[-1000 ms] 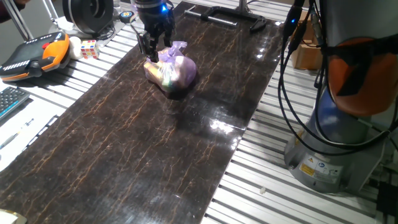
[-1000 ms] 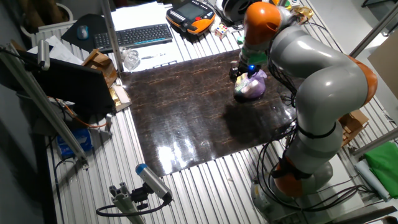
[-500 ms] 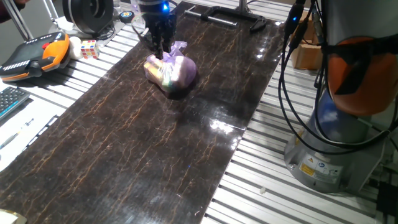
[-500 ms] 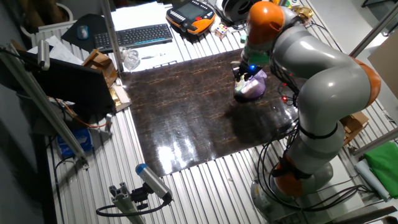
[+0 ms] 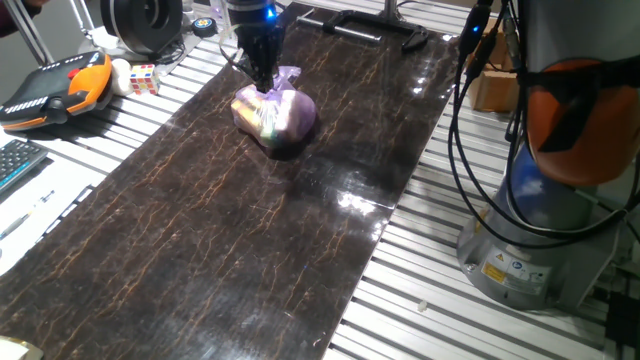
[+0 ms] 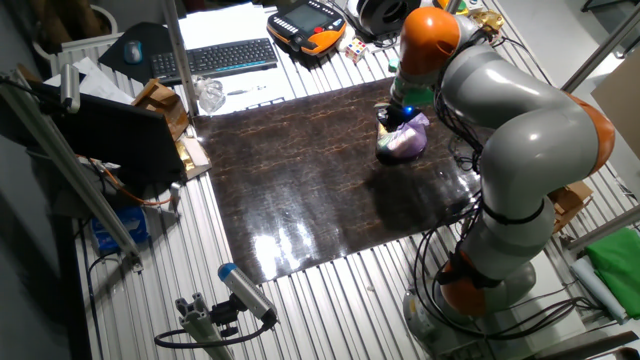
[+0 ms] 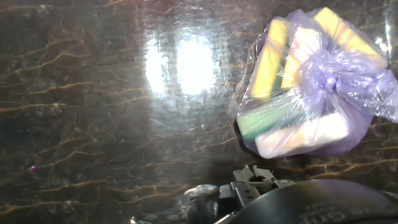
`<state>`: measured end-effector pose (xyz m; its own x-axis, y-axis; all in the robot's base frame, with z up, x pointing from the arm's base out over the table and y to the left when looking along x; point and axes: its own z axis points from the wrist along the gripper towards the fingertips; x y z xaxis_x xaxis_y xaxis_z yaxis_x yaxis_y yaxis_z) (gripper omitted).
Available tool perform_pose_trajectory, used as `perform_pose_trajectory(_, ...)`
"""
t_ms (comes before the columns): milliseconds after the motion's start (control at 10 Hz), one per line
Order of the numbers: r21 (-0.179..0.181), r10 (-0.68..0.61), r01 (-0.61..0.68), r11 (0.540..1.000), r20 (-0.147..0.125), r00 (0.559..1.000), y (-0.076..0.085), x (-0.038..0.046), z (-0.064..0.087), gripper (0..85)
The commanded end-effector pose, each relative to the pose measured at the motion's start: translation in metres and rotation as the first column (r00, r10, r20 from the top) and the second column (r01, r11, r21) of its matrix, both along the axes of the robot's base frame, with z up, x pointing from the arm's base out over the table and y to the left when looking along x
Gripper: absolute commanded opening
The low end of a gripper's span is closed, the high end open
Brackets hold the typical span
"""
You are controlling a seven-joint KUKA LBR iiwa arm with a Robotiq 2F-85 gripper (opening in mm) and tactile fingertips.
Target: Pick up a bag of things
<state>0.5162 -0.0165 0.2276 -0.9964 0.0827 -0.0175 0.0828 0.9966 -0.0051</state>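
Bag of things (image 5: 275, 113) sits on the dark marble-pattern mat (image 5: 230, 230) near its far end. Gripper (image 5: 262, 78) is right above the knot, fingers pressed together above the knotted top. Bare mat is wide open on the near side. Bag is rounded, knot up, long axis unclear.

No readable text anywhere I can see. Yellow warning stickers on my base (image 5: 505, 268) too small to read; teach pendant (image 5: 55, 88) screen and keyboard (image 6: 214, 58) keys illegible too.
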Motion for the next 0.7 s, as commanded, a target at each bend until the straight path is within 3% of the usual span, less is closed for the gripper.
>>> perform_pose_trajectory(0, 0.008, 0.007, -0.007, 1.000, 0.000, 1.000, -0.005, 0.0025, -0.003, 0.7)
perform_pose_trajectory(600, 0.012, 0.054, -0.054, 0.998, 0.018, 0.998, -0.033, 0.0162, -0.025, 0.7)
